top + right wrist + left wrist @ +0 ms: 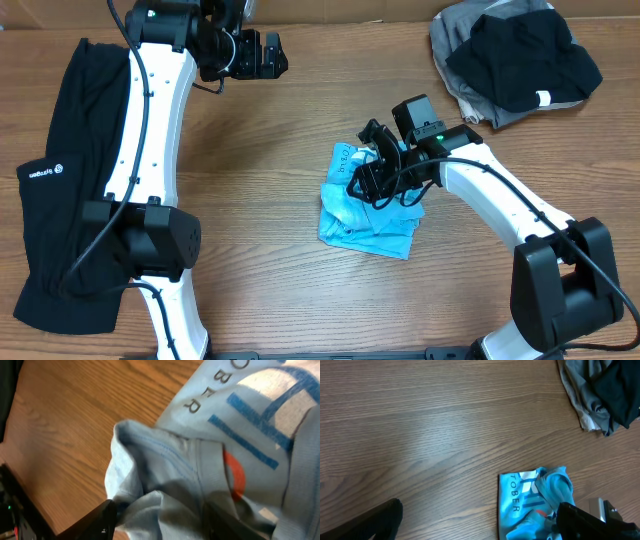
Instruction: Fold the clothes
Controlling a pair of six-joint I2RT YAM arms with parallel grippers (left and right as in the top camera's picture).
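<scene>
Sprawling down the left side of the table [290, 300] is a long black garment [60, 180]. A black and grey pile [510, 60] sits far right. The light blue T-shirt [365, 220] lies crumpled mid-table, a raised fold between the right gripper's closing fingers. The left gripper [268, 55] hovers over wood; it is fully open.

The light blue T-shirt [532, 505] carries dark capital letters [515, 496] running along its straight folded edge. The left wrist view gives "TOBER" and the right wrist view only "OBER", and the word is cut off where the cloth turns under. The long black garment [60, 190] bears a small white logo [57, 170] with a short word beside it, too small to read from overhead.
</scene>
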